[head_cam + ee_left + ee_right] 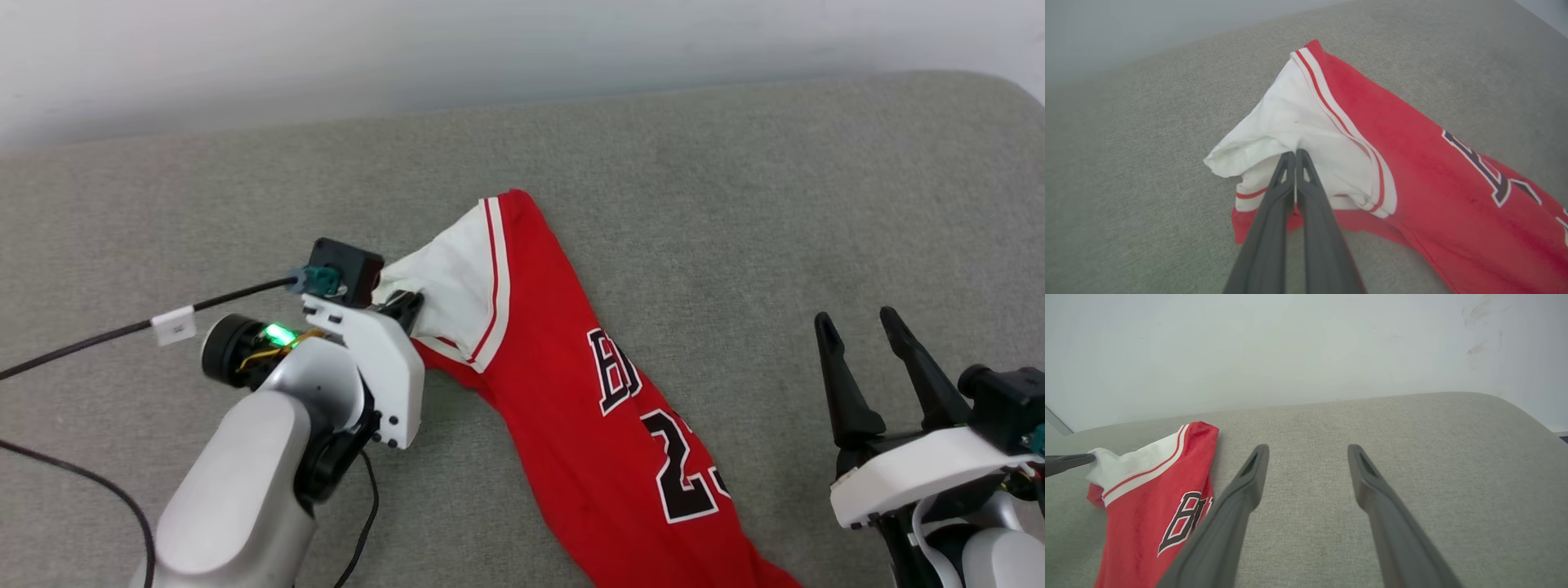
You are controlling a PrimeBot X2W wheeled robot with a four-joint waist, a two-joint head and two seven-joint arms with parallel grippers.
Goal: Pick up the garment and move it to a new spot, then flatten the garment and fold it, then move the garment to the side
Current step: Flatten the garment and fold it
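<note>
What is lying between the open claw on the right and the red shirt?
Nothing: in the head view just a bare strip of grey padded surface separates the right gripper from the garment.

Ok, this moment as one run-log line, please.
garment: bunched lengthwise on grey cushion | left gripper: shut on white sleeve | right gripper: open, clear of garment

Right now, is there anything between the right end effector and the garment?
Nothing visible. Only bare grey cushion lies between the open right end effector and the garment to its left. The left end effector is shut on the white sleeve.
</note>
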